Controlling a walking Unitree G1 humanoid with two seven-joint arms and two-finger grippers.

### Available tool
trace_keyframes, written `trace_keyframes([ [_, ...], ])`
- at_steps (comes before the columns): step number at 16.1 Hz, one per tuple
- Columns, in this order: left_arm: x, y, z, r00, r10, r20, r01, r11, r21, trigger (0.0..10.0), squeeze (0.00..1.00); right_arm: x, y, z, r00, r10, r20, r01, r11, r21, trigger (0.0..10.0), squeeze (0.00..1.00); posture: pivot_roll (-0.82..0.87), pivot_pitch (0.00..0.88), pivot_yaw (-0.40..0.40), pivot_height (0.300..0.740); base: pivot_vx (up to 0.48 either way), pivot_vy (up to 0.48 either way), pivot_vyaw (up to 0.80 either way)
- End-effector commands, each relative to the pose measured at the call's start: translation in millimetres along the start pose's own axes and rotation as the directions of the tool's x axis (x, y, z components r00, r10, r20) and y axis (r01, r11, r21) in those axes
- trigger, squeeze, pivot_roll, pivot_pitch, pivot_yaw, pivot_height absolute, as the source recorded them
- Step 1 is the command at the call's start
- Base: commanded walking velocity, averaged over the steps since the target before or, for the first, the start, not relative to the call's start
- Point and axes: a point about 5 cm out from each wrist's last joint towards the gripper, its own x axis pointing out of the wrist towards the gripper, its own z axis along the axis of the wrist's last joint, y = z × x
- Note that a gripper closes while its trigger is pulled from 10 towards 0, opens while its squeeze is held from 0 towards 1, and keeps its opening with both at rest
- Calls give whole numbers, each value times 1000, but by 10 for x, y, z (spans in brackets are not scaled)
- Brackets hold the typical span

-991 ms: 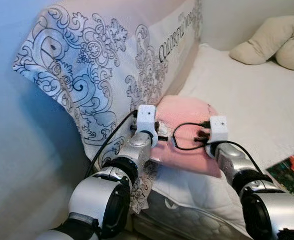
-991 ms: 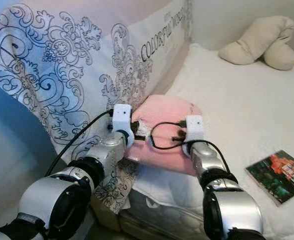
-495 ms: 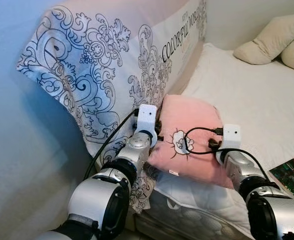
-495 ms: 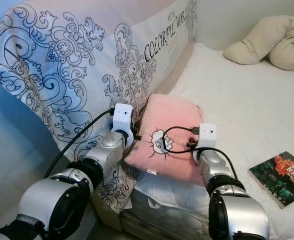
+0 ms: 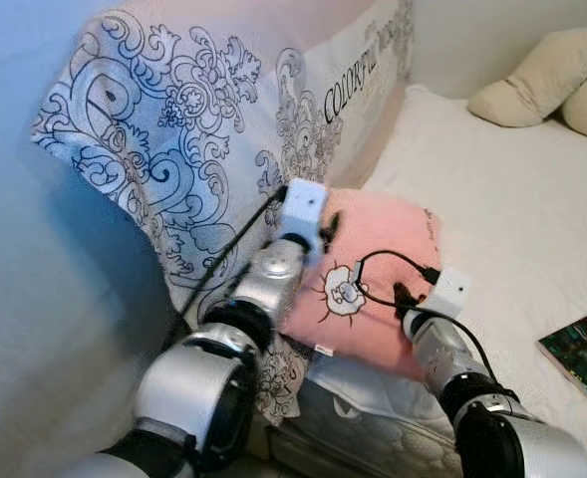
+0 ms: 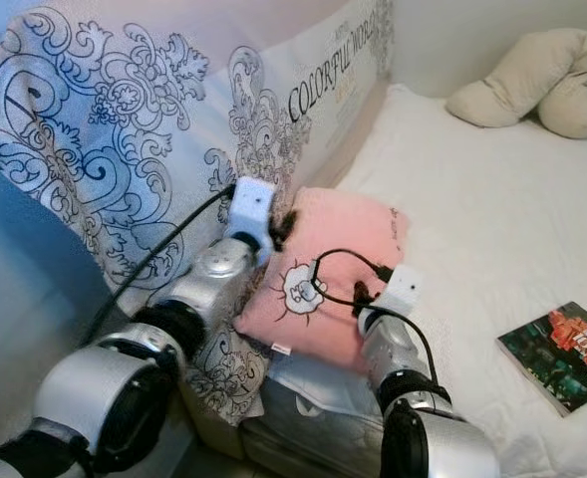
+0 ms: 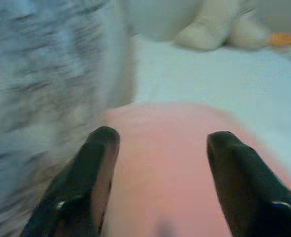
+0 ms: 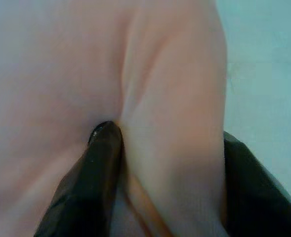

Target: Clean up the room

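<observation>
At frame centre, the pink pillow (image 5: 378, 269) tilts against the patterned headboard cover (image 5: 203, 129); right tool (image 8: 160, 163) pinches a fold to steer it, left tool (image 7: 157, 148) spread wide, moving clear of it.

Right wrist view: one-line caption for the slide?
Right gripper pinching a fold of the pink pillow between its two black fingers, white bed sheet beside it.
</observation>
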Motion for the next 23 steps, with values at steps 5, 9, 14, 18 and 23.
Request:
trace_keyframes([
  [5, -196, 40, -254, 996, -71, 56, 74, 996, -47, 10000, 1000, -72, 107, 406, 951, 97, 294, -19, 967, -256, 10000, 1000, 45, 0, 34, 740, 0, 0, 0],
  [9, -423, 211, -577, 998, -62, -11, 61, 998, -29, 10000, 1000, -285, -45, 310, 900, 59, 433, 88, 946, -312, 10000, 1000, 53, 0, 34, 740, 0, 0, 0],
  [14, -714, 388, -567, 998, -43, 48, 43, 999, -9, 10000, 1000, -815, -342, 259, 821, 2, 570, 203, 934, -296, 10000, 1000, 59, 0, 37, 740, 0, 0, 0],
  [18, -1042, 595, -507, 989, 72, 129, -69, 997, -28, 10000, 1000, -1260, -815, 105, 822, -81, 564, 338, 866, -369, 10000, 0, 54, 0, 28, 740, 0, 0, 0],
  [23, -988, 550, -568, 991, 86, 104, -79, 994, -75, 10000, 0, -1066, -422, 30, 890, 107, 444, 106, 897, -429, 10000, 0, 45, 0, 27, 740, 0, -278, 0],
])
